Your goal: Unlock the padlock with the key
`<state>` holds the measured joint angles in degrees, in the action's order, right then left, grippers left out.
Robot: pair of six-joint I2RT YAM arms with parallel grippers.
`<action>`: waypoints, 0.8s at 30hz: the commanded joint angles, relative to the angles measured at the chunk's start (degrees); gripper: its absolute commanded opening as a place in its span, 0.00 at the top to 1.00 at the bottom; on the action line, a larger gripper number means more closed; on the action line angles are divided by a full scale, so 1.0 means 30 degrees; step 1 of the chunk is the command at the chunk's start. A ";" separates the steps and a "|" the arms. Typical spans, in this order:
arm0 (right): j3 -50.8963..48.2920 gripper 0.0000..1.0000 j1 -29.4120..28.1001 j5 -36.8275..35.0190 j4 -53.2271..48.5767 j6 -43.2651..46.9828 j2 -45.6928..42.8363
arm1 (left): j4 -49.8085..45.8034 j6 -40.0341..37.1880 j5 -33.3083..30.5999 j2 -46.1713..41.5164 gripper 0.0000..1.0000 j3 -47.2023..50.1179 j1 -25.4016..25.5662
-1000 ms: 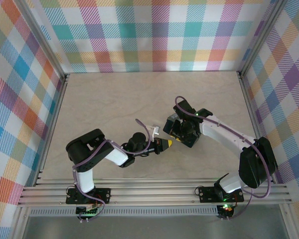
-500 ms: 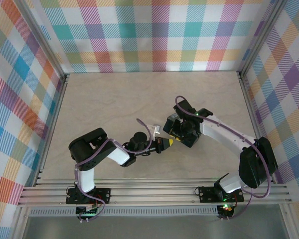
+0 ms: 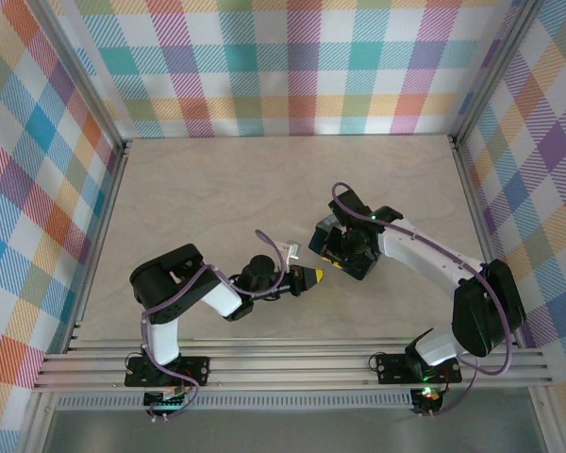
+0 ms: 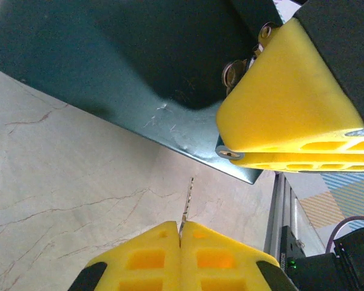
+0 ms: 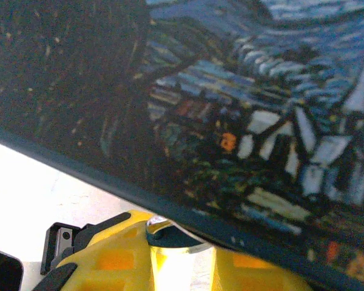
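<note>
My left gripper [image 4: 180, 227] is shut on the key [image 4: 187, 203], whose thin toothed blade sticks out edge-on from between the yellow pads. The blade tip points at the edge of a dark box [image 4: 109, 60] and stops short of it. The padlock [image 4: 235, 71] shows as small metal parts against that box, beside the right gripper's yellow fingers [image 4: 291, 103]. In the right wrist view, my right gripper [image 5: 182, 242] is closed on the shiny metal padlock [image 5: 164, 227], under the painted box [image 5: 230, 109]. From above, the left gripper [image 3: 313, 276] sits just left of the right gripper [image 3: 344, 257].
A white camera mount sits by the left wrist. The table [image 3: 217, 189] is walled on three sides by checked panels, with aluminium rails [image 3: 292, 363] along the near edge. Bare table lies behind and to the left.
My left arm has shifted slightly left and toward the near edge, drawing the key tip a little back from the right gripper. The right arm has not moved.
</note>
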<state>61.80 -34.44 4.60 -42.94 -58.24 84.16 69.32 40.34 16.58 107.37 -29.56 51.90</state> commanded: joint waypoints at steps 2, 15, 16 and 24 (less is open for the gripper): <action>-0.0179 1.00 0.0140 0.0166 0.0000 0.0077 -0.0257 | 0.0566 -0.0148 -0.0047 -0.0891 1.00 -0.0179 0.0330; -0.0239 1.00 0.0171 0.0312 0.0092 0.0054 -0.0251 | 0.0191 -0.0211 -0.0136 -0.0747 1.00 -0.0978 0.0337; -0.0232 1.00 0.0173 0.0314 0.0079 0.0049 -0.0251 | 0.0252 -0.0200 -0.0162 -0.0630 1.00 -0.1011 0.0352; -0.0297 1.00 0.0166 0.0429 0.0161 0.0063 -0.0251 | 0.0478 -0.0086 -0.0194 -0.0316 1.00 -0.1381 0.0337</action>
<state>61.47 -34.09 4.78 -42.63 -58.24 84.16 67.61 40.34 16.58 105.71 -31.66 52.12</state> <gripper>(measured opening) 0.222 0.045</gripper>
